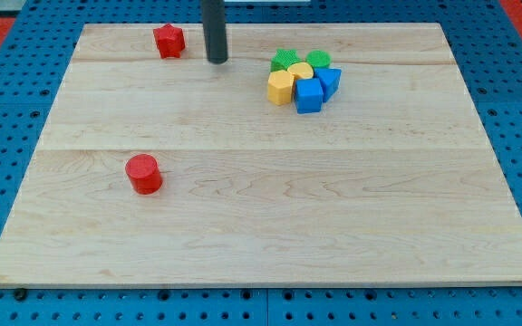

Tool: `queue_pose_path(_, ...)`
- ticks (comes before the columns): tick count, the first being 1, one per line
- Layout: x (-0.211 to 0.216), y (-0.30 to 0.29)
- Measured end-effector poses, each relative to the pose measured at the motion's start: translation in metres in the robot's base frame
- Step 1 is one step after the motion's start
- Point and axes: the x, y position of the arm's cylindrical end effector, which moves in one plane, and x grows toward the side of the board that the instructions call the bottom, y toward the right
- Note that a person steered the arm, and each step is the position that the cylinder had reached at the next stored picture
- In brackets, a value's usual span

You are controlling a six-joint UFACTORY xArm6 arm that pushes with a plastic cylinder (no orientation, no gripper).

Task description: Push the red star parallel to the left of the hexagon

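The red star (169,41) lies near the view's top left of the wooden board (261,226). My tip (217,60) rests on the board just to the right of the red star, with a small gap between them. The yellow hexagon (281,88) sits right of centre near the top, at the left side of a tight cluster with a green star (285,61), a green block (318,61), a yellow block (301,71), a blue cube (309,95) and a blue triangle (330,81).
A red cylinder (143,174) stands alone at the view's left, around mid-height. The board lies on a blue perforated surface (7,109) that surrounds it.
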Motion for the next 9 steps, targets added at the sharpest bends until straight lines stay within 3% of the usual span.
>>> queue_pose_path(1,0.005,-0.098)
queue_pose_path(2,-0.026,-0.152)
queue_pose_path(3,-0.075,-0.142)
queue_pose_path(4,-0.089,-0.088)
queue_pose_path(5,-0.077,-0.048)
queue_pose_path(6,-0.051,-0.058)
queue_pose_path(9,-0.031,-0.059)
